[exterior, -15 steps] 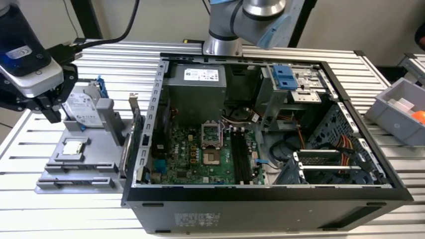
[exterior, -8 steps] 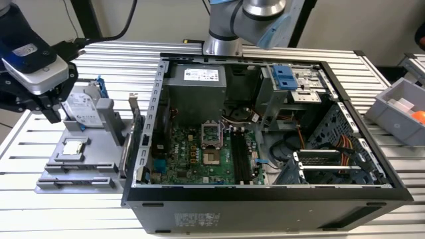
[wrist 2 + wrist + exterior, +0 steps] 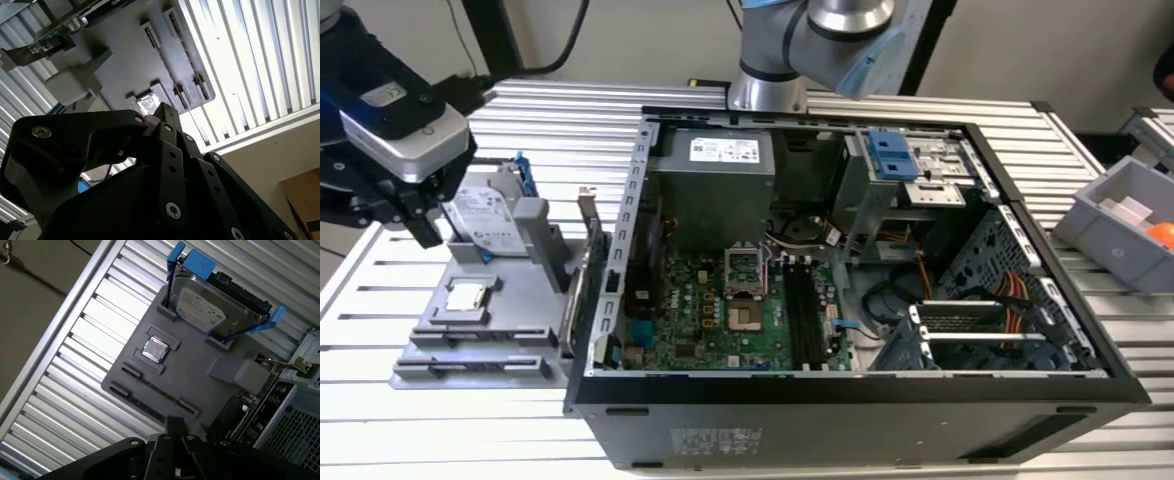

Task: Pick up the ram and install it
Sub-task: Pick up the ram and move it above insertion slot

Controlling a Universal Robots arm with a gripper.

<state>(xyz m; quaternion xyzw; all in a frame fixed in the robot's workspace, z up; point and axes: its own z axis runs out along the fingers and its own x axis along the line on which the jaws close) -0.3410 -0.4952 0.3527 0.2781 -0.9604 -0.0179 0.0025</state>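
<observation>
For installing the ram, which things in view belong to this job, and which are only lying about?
Job: the ram, seemingly the thin dark strip in the gray holder; gripper; open computer case.
Lying about: hard drive; CPU chip; gray bin.

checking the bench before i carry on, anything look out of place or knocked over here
Nothing stands out. The hard drive stands squarely in its blue brackets on the grey tray, the CPU chip lies flat in its recess, and the open computer case sits level beside the tray. The gripper hangs over the tray.
</observation>
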